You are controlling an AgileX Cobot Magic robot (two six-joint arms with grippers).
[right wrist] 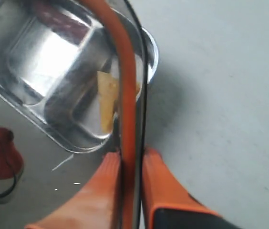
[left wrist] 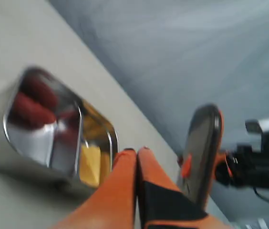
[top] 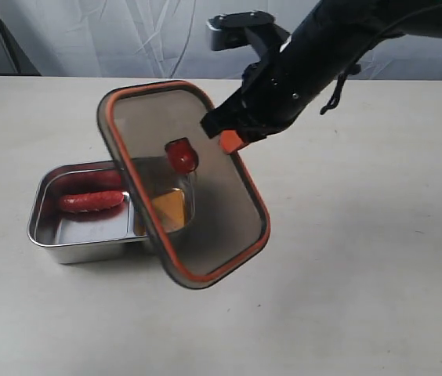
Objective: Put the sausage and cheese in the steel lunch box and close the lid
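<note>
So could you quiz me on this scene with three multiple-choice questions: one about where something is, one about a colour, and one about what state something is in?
1. Where is the sausage?
A. In the larger compartment of the steel lunch box
B. Lying outside the box
C. Held in a gripper

2. What colour is the rim of the lid?
A. Blue
B. Orange-red
C. White

3. What state is the lid in?
A. Shut flat on the box
B. Lying loose beside the box
C. Gripped by the right gripper, tilted over the box

Answers:
1 A: the red sausage lies in the bigger section and the cheese in the smaller one.
2 B: an orange-red band runs round its edge.
3 C: the right wrist view shows the orange fingers pinching its edge, with the box open beneath.
</note>
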